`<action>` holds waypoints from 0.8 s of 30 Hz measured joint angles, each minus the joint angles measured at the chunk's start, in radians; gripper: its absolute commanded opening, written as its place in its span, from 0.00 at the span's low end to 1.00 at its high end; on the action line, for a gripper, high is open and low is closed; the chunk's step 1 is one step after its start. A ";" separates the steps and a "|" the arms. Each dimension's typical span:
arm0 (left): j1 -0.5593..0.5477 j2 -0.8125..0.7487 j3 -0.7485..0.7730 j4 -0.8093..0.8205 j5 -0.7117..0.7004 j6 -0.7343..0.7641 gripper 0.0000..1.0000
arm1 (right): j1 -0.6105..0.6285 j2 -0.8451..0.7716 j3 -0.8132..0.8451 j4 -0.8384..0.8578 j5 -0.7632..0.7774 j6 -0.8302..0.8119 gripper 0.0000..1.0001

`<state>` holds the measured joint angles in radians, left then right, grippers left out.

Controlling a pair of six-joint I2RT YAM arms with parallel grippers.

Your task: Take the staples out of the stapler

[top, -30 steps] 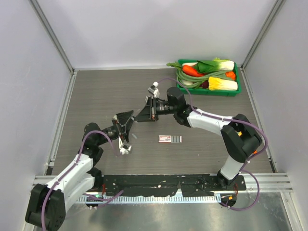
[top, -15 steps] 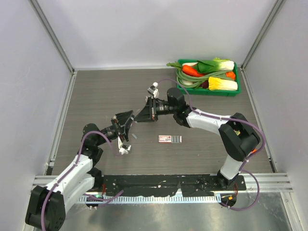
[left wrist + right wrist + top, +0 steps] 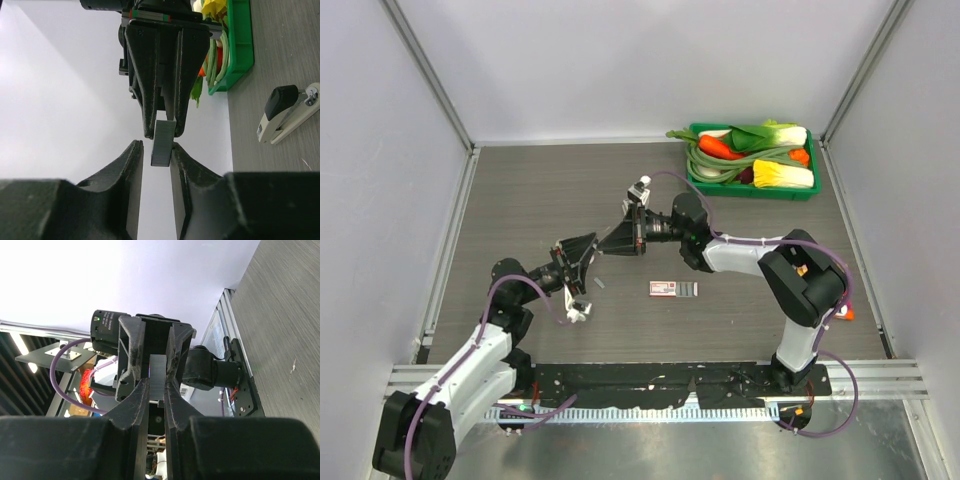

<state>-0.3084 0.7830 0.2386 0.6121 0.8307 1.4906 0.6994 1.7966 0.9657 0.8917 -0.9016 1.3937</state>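
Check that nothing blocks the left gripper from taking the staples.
Nothing visible does. The staples, pinched in the right gripper, sit inside the open left gripper, with only a bare gap beside them. The stapler lies off to the side on the table.

Bright, even light; soft shadows; blurred foreground claws.

Top external: high above the near edge of the table (image 3: 520,200), facing down and toward the far edge; far off, all the table in view.
Left wrist: close behind the left gripper (image 3: 156,145), rolled sideways, facing the far right corner.
Right wrist: close behind the right gripper (image 3: 156,382), facing the left edge.
Shared: both wrist views meet at the staples (image 3: 161,150); the left wrist and top views share the stapler (image 3: 287,117) and the green tray (image 3: 240,50).
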 measured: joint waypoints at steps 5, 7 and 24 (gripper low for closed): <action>-0.001 -0.010 0.000 0.001 0.002 0.001 0.21 | 0.000 0.000 -0.001 0.035 0.001 0.026 0.01; -0.001 -0.011 0.000 0.001 0.002 0.004 0.15 | 0.000 0.000 -0.002 0.043 0.000 0.032 0.01; -0.008 -0.045 0.146 -0.464 -0.085 0.039 0.00 | -0.059 -0.019 -0.019 -0.121 0.013 -0.080 0.46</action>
<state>-0.3168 0.7383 0.3843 0.1478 0.7460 1.5299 0.6403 1.7771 0.9470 0.7708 -0.8890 1.3136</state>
